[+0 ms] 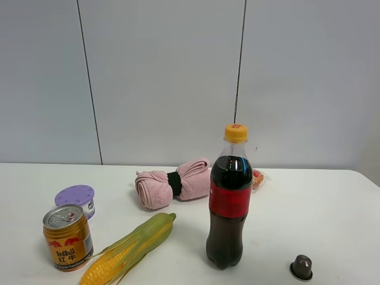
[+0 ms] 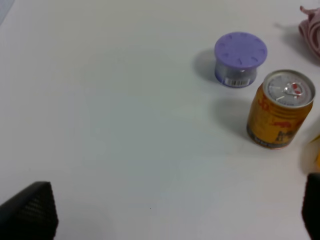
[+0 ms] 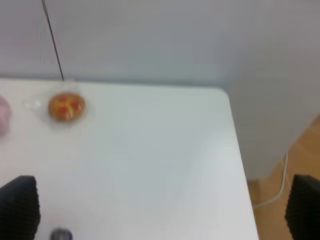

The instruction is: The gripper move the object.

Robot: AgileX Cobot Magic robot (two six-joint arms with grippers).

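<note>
The gold Red Bull can [image 1: 68, 237] stands upright at the table's front left, next to the corn. It also shows in the left wrist view [image 2: 280, 110], upright with its silver top visible. My left gripper [image 2: 170, 215] is open and empty, with its black fingertips [image 2: 30, 212] wide apart. It hovers over bare table, well short of the can. My right gripper [image 3: 160, 210] is open and empty above the table's right end. Neither gripper shows in the exterior high view.
A purple-lidded tub [image 1: 75, 199] stands just behind the can. A corn cob [image 1: 127, 249], a pink rolled towel [image 1: 172, 184], a cola bottle [image 1: 228, 202], a dark capsule [image 1: 301, 267] and a wrapped snack [image 3: 66, 106] are on the table. The table's right edge [image 3: 235, 130] is near.
</note>
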